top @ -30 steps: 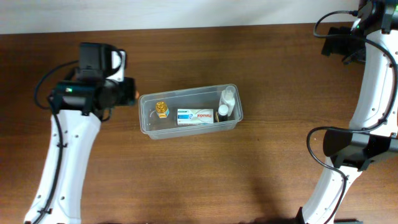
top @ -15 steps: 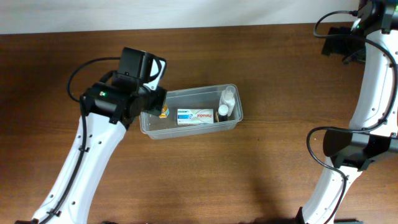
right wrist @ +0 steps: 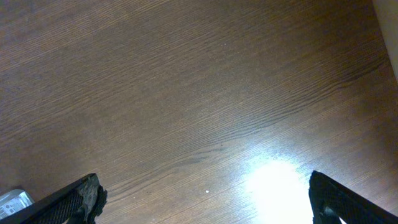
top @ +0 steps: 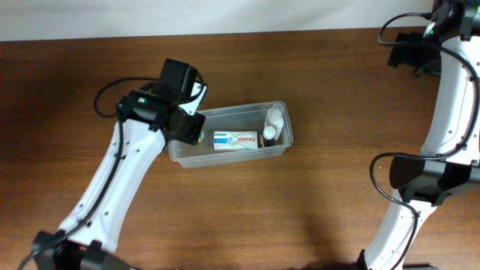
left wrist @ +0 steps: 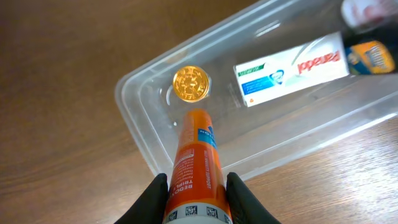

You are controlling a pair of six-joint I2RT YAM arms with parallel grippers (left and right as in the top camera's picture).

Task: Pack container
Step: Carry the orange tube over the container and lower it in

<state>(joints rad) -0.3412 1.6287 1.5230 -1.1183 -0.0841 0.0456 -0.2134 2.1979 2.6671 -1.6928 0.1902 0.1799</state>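
Note:
The clear plastic container [top: 229,157] sits mid-table and also shows in the left wrist view [left wrist: 140,124]. Inside lie a white box [top: 235,140] [left wrist: 292,67], a gold-capped bottle [left wrist: 191,84] at its left end and small white bottles [top: 274,126] at its right end. My left gripper [left wrist: 197,193] is shut on an orange tube [left wrist: 198,168], held above the container's left end with its tip pointing toward the gold cap; from overhead the left gripper [top: 187,127] covers that end. My right gripper [right wrist: 205,196] is open and empty over bare wood, far from the container.
Brown wooden table [top: 300,217] all around. The right arm [top: 450,90] stands along the right edge with cables. A white wall strip runs along the back edge. A glare spot lies on the wood in the right wrist view [right wrist: 273,180].
My left arm has swung right from beside the container to above its left end, carrying the orange tube. The right arm has not moved.

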